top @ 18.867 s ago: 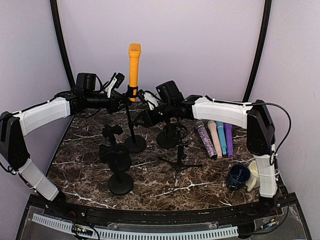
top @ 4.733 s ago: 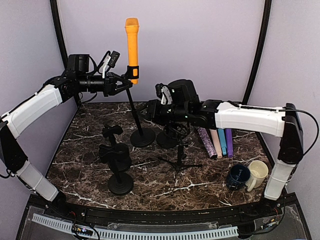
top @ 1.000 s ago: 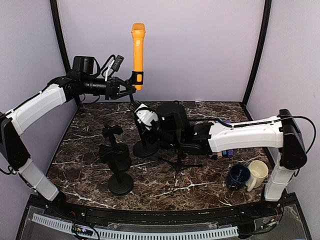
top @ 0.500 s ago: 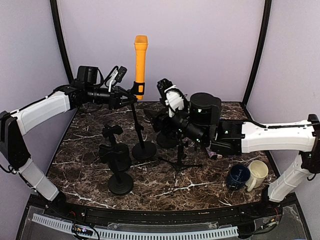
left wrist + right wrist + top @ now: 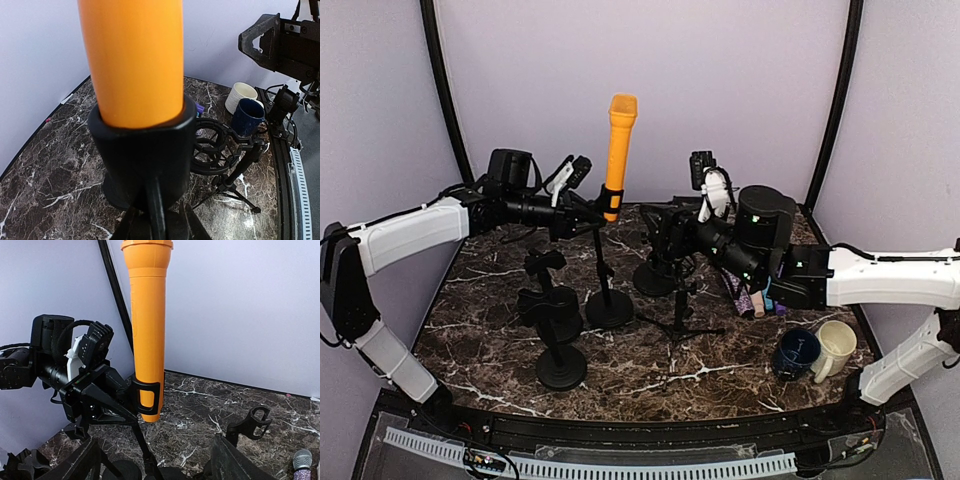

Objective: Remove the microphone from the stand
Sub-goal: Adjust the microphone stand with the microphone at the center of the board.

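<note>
The orange microphone (image 5: 618, 148) stands nearly upright in the black clip (image 5: 609, 196) at the top of the stand (image 5: 608, 306), whose thin pole runs down to a round base on the marble table. My left gripper (image 5: 584, 213) is shut on the pole just under the clip; in the left wrist view the pole (image 5: 155, 210) runs between its fingers, below the microphone (image 5: 132, 55). My right gripper (image 5: 660, 228) hangs open to the right of the microphone, apart from it. Its wrist view shows the microphone (image 5: 148, 315) and clip (image 5: 148, 396) ahead, above its spread fingers (image 5: 85, 462).
Two empty black clip stands (image 5: 559, 345) (image 5: 545, 266) stand front left. A shock-mount stand (image 5: 664, 268) and a small tripod (image 5: 680, 318) stand in the middle. Several microphones (image 5: 752, 292) lie at the right. A blue mug (image 5: 797, 352) and a cream mug (image 5: 837, 344) stand front right.
My right gripper has opened, let go of the stand's pole, and pulled up and to the right. The left gripper has carried the stand top and microphone rightward.
</note>
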`<state>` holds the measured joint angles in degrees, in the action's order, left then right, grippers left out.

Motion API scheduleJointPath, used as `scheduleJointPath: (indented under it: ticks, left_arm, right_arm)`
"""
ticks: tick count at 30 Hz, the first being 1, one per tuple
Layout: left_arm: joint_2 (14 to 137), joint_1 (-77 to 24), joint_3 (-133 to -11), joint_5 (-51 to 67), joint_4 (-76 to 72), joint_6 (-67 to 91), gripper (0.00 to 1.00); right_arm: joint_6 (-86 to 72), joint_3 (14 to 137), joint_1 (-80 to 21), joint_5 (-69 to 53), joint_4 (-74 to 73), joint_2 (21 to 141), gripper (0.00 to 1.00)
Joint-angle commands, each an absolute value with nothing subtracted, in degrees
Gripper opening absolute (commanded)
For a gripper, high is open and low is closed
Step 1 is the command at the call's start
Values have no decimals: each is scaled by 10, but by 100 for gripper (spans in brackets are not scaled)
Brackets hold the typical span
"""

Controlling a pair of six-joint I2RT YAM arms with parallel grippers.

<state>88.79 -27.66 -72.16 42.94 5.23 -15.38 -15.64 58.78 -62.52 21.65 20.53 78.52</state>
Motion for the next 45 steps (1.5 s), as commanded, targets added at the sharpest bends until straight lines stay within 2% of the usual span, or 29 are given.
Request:
scheduleJointPath:
  ticks: [1, 3, 6, 8, 13, 14, 21, 31, 41, 45]
  left_arm:
    - [837, -278, -699, 426, 15, -180, 15]
    - [830, -278, -689, 425, 17, -179, 20]
    - [822, -278, -680, 424, 26, -179, 38]
    - [818, -278, -677, 424, 30, -179, 46]
    - [812, -277, -677, 432, 33, -171, 58]
    - [811, -277, -678, 436, 33, -166, 63]
    - [803, -278, -685, 449, 23, -139, 73]
    - [830, -293, -741, 438, 63, -139, 77]
    - [876, -304, -794, 417, 102, -161, 64]
    - [880, -306, -789, 407, 112, -169, 48]
  right_arm:
    - [-196, 588, -619, 196, 231, 782, 77]
    - [-203, 589, -615, 187, 235, 786, 78]
    - [-212, 599, -609, 168, 234, 796, 79]
    - [-218, 612, -605, 157, 226, 804, 80]
    - [-230, 650, -598, 148, 198, 827, 82]
    - [-232, 660, -596, 147, 190, 832, 83]
    - [-256, 721, -575, 140, 137, 868, 88]
    - [-249, 821, -559, 140, 81, 920, 92]
    - [-228, 899, -540, 153, 67, 970, 86]
    - [-209, 906, -540, 151, 68, 978, 75]
